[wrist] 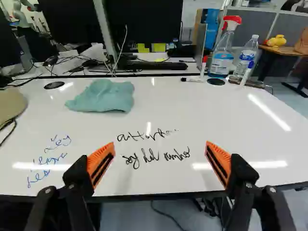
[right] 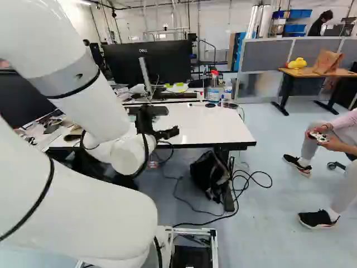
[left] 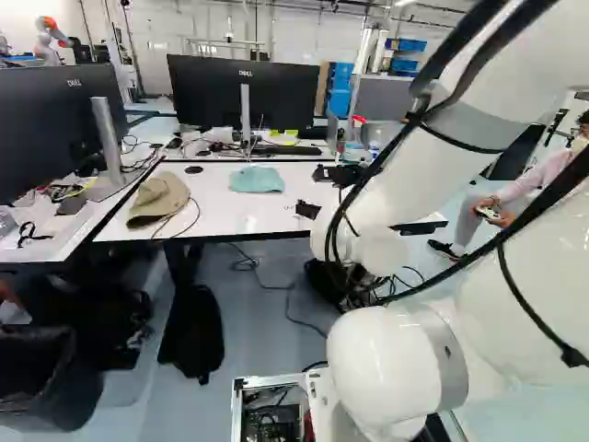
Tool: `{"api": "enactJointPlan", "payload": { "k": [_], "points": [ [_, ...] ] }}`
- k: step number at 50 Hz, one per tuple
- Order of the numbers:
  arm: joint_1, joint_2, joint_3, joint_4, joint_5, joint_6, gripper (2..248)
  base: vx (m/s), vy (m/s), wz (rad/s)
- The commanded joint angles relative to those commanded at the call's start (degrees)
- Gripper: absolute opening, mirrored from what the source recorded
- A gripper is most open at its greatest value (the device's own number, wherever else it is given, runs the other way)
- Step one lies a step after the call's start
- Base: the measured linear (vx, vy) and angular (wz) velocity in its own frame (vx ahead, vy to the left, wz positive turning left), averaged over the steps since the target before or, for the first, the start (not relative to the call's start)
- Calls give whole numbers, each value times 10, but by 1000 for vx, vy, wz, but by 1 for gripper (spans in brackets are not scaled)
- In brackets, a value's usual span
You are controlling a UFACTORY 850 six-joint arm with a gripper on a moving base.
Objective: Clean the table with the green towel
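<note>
- Green towel bunched on tabletop, right of hat
- Hand spread, empty
- Towel probably light, soft, floppy; best pinched deep across its raised middle, not the thin edge

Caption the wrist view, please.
Open gripper facing handwriting on a white tabletop, the crumpled green towel lying farther back.

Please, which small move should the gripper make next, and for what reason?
Probably the gripper should ease forward and to its left, toward the green towel. It is open and holds nothing, while the towel lies crumpled on the table, beyond the handwriting. Wiping that likely needs the towel in grip first.
</note>
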State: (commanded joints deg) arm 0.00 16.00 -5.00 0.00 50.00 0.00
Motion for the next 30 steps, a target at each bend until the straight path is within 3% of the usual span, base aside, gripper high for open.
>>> {"api": "enactJointPlan", "payload": {
  "k": [30],
  "points": [
    [-2,-14,-18,0,0,0,247,0,0,0]
  ]
}}
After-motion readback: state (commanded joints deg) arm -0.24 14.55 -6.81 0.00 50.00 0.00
